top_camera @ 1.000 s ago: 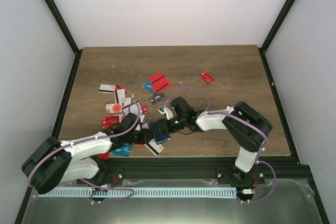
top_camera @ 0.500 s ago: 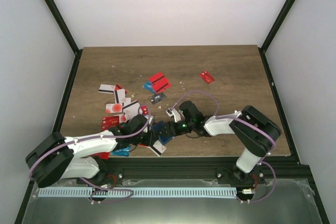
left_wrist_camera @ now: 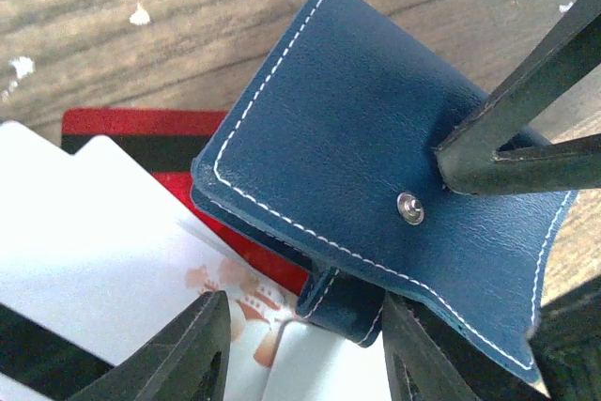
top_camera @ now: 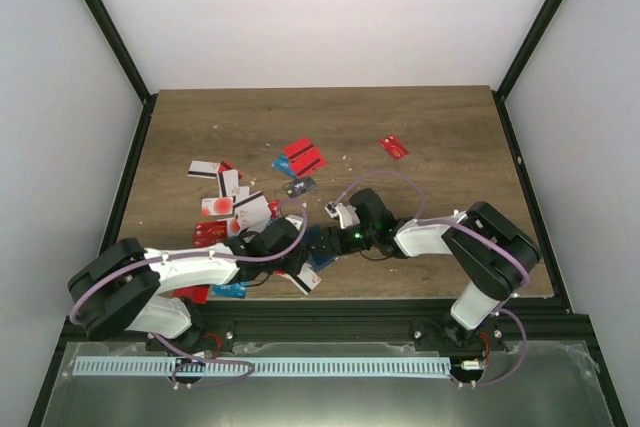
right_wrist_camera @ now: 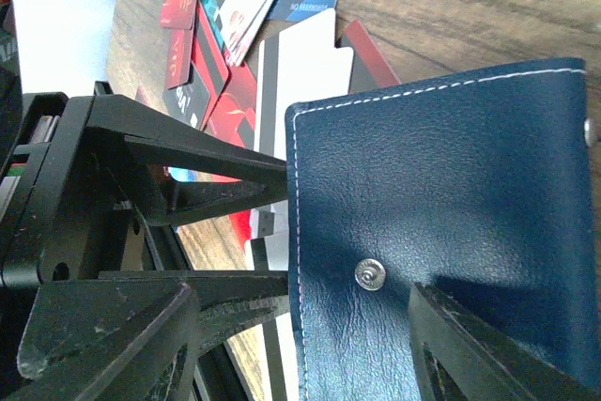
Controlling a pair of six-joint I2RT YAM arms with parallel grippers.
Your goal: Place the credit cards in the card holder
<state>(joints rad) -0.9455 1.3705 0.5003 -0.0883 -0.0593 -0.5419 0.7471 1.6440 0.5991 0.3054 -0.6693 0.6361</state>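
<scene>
Holder [left_wrist_camera: 357,129] sits on cards [left_wrist_camera: 103,241], front-centre; R gripper [right_wrist_camera: 300,326] jaws apart, one finger pinning it; L gripper [left_wrist_camera: 302,326] jaws apart astride its edge; I'd nip flap only w/ L, lift slow.

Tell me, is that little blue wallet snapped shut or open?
Open. The card holder is unsnapped: its snap sits bare, and its layers gape apart at the near edge.

Wood table [top_camera: 440,137] w/ white specks [left_wrist_camera: 139,15]; blk frame [top_camera: 106,22], white walls [top_camera: 320,17].
</scene>
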